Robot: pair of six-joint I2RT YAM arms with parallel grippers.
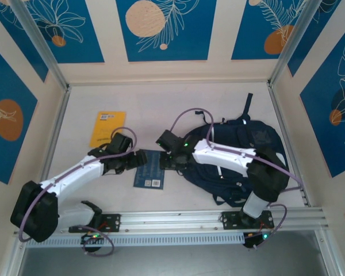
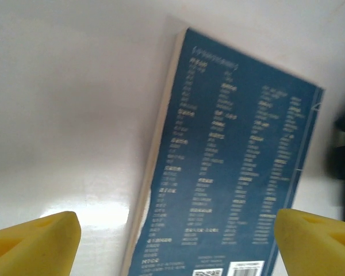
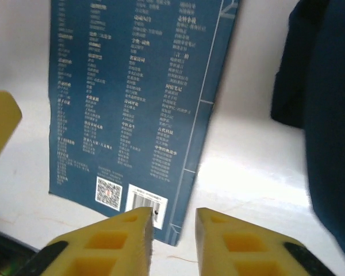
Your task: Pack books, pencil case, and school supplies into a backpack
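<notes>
White table (image 1: 218, 103) inside a booth, wall panels (image 1: 167, 29) blue and cream with orange discs and leaf outlines. A metal rail (image 1: 178, 218) ran along the near edge with both arm bases on it.

1 navy book (image 1: 149, 175) lay flat on the table, near the middle, between the 2 arms. It had rows of pale print on the cover, with a barcode label and a QR square at its near end. Left gripper (image 1: 139, 160) was at the book's left edge. In the left wrist view the left gripper (image 2: 175, 241) stood wide open, its 2 yellow fingertips (image 2: 34, 241) far apart, with the navy book (image 2: 224, 161) lying below and between them.

Right gripper (image 1: 165, 161) was at the book's right edge, just beside the backpack (image 1: 247, 144). In the right wrist view the right gripper (image 3: 172, 236) had its fingers (image 3: 109, 244) close together with a slim gap. The navy book's (image 3: 138, 103) barcode corner sat right at the mouth of that gap. I could not tell if it was pinched.

The backpack, dark navy, lay on the right half of the table with its straps toward the far edge. Its fabric (image 3: 328, 115) was just right of the book.

1 yellow-orange book (image 1: 107, 127) lay flat further back on the left, apart from both grippers.
</notes>
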